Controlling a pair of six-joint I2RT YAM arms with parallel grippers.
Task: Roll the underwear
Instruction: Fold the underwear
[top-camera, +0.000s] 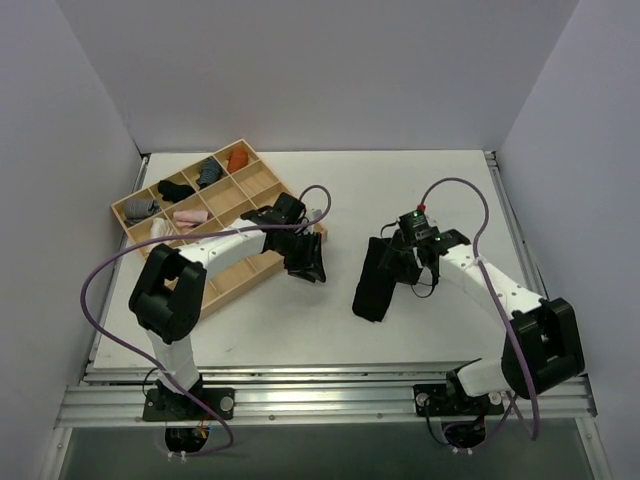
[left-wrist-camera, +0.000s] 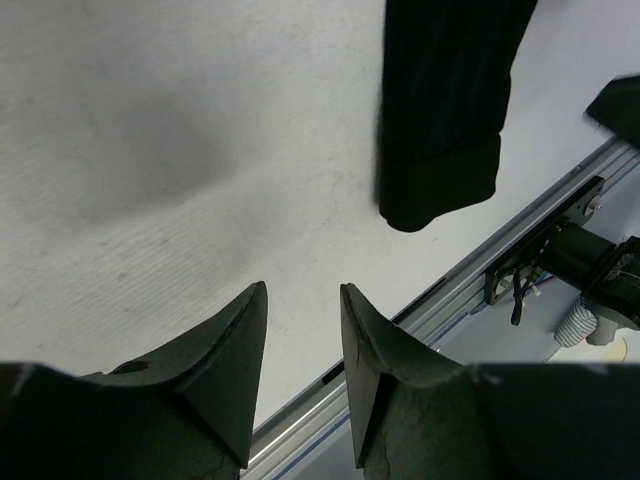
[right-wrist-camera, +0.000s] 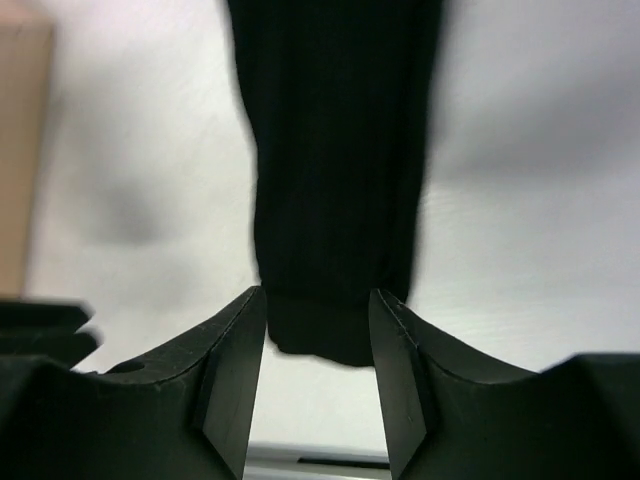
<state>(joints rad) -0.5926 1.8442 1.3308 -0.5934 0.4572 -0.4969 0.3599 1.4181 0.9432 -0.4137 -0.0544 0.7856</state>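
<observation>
The right gripper (right-wrist-camera: 317, 295) has its fingers spread. The near end of the underwear (right-wrist-camera: 335, 150) lies in the gap between the tips, and this blurred view does not show whether the tips touch the cloth. The underwear is a narrow black strip lying flat on the white table (top-camera: 280, 320), right of centre. Seen from above, its long axis runs from the far end at the right gripper down toward the near edge, leaning slightly left. That far end is partly hidden under the gripper. In the right wrist view the strip runs off the top of the frame.

The left gripper (left-wrist-camera: 303, 290) is also spread and has nothing between its fingers. It hovers well apart from the strip, whose hemmed end shows at the upper right and is likewise cut off at the top. A metal rail (left-wrist-camera: 450, 290) crosses below. From above, the left arm covers the near right corner of the wooden tray (top-camera: 240, 272).
</observation>
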